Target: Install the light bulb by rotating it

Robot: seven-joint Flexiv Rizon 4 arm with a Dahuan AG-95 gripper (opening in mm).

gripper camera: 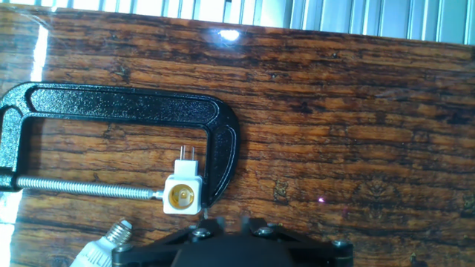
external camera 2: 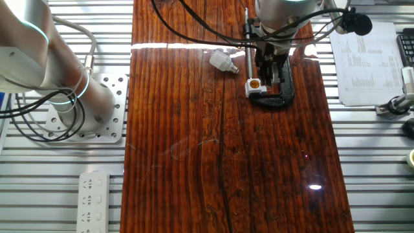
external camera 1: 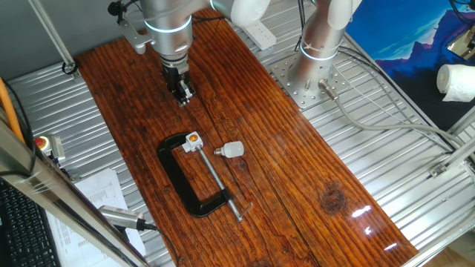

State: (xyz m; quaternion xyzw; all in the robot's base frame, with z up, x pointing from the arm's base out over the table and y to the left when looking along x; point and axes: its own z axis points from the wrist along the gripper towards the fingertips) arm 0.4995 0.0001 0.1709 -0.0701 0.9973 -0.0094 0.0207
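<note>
The light bulb (external camera 1: 234, 150) is small, white and frosted, and lies on its side on the wooden table with its silvery base toward the socket. In the hand view the light bulb (gripper camera: 102, 251) shows only at the bottom left edge. The white socket block (external camera 1: 193, 141) with an orange centre is clamped in a black C-clamp (external camera 1: 183, 182). My gripper (external camera 1: 182, 95) hangs above the wood behind the socket block (gripper camera: 182, 195), apart from it and from the bulb. Its fingers stand close together with nothing between them.
The clamp's threaded screw (gripper camera: 82, 189) runs toward the front right from the socket. A white power strip (external camera 2: 94, 200) and the arm's base plate (external camera 2: 97, 110) sit on the metal bench beside the board. A white roll (external camera 1: 456, 81) stands at the far right. Papers (external camera 2: 365, 65) lie near the board's edge.
</note>
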